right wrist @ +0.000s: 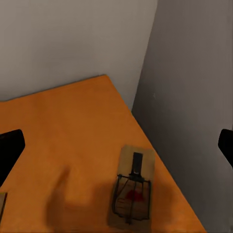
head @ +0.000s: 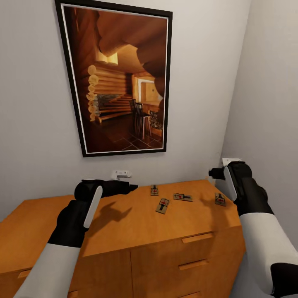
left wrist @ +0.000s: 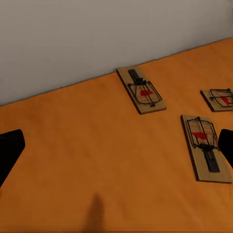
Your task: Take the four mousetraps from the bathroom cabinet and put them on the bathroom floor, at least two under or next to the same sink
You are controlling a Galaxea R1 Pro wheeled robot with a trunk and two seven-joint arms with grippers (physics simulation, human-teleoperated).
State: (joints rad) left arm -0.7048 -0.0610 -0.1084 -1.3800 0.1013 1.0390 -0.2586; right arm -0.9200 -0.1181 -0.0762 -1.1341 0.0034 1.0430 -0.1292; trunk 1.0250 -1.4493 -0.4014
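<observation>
Four mousetraps (head: 162, 205) on cabinet (head: 124, 223) top, both hands spread wide, empty, fingertips cropped

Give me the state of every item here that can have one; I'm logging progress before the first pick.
Four mousetraps: lying flat on the cabinet top, apart, none gripped.
Cabinet: doors and drawers shut.
Left gripper: open, empty, above the cabinet top.
Right gripper: open, empty, above the rightmost trap.
Framed picture: hanging on the wall.

A tall black-framed picture (head: 120, 78) of a log-cabin interior hangs on the pale grey wall (head: 33, 124). A second grey wall (head: 269, 103) meets it at the corner to the picture's right.
</observation>
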